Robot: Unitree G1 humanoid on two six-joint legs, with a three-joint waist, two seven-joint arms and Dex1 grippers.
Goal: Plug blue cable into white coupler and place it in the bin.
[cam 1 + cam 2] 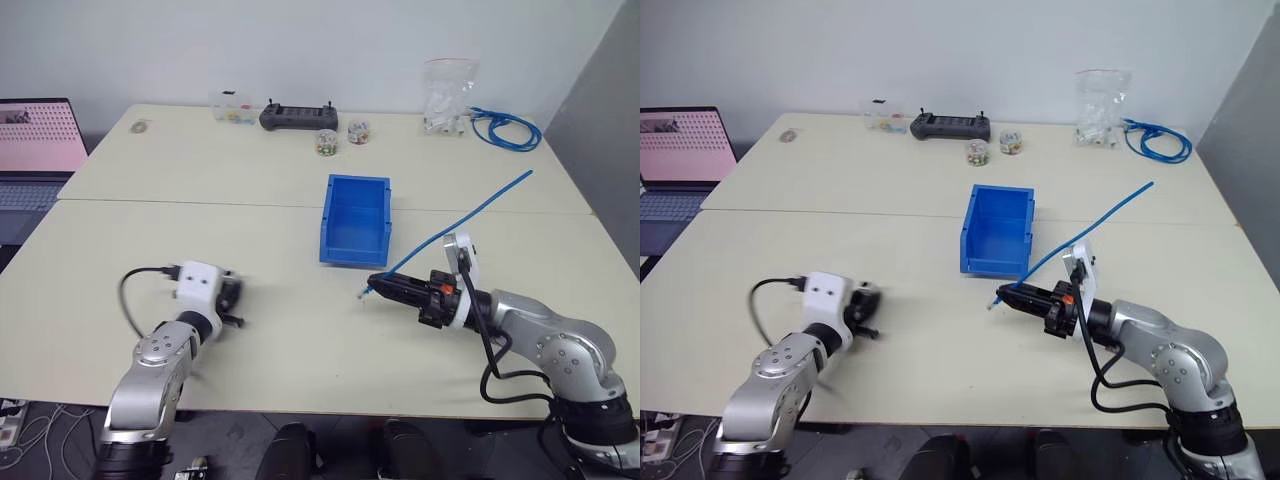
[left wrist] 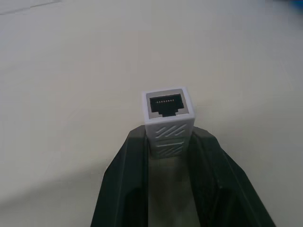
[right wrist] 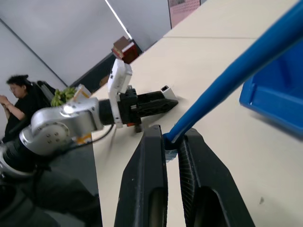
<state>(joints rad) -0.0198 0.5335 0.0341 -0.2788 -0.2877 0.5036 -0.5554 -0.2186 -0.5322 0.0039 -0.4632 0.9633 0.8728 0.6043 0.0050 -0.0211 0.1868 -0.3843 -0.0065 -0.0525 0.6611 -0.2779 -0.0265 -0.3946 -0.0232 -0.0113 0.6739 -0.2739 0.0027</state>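
— Left gripper (image 2: 169, 142): clamped on the coupler (image 2: 168, 118), fingers (image 2: 124, 179) pinching the sides next to its ribbed face, dark socket facing away from the wrist. Held just above the table (image 1: 300, 340), near its front-left edge.

— And the right gripper (image 1: 378, 287)?

— Closed tight on the cable (image 1: 455, 228), near the plug end. Fingertips aimed toward the left arm, roughly level. Clear plug poking out past the tips, well above the tabletop. Rest of the cable rising up and away behind the wrist, free end in the air over the right side of the table.

— Gap between plug and coupler?

— Well apart, bare table between them. Not yet joined.

— Bin (image 1: 355, 218)?

— Mid-table, just beyond the right gripper, open side up. Cable passing beside its right wall, not touching as far as can be told.

— Farther out?

— Along the far edge: black controller (image 1: 298, 117), two small jars (image 1: 342, 137), clear bag of parts (image 1: 446, 98), coiled blue bundle (image 1: 506, 127). Laptop (image 1: 38, 140) off the table's left side. Person seated in the background of the right wrist view (image 3: 16, 101).
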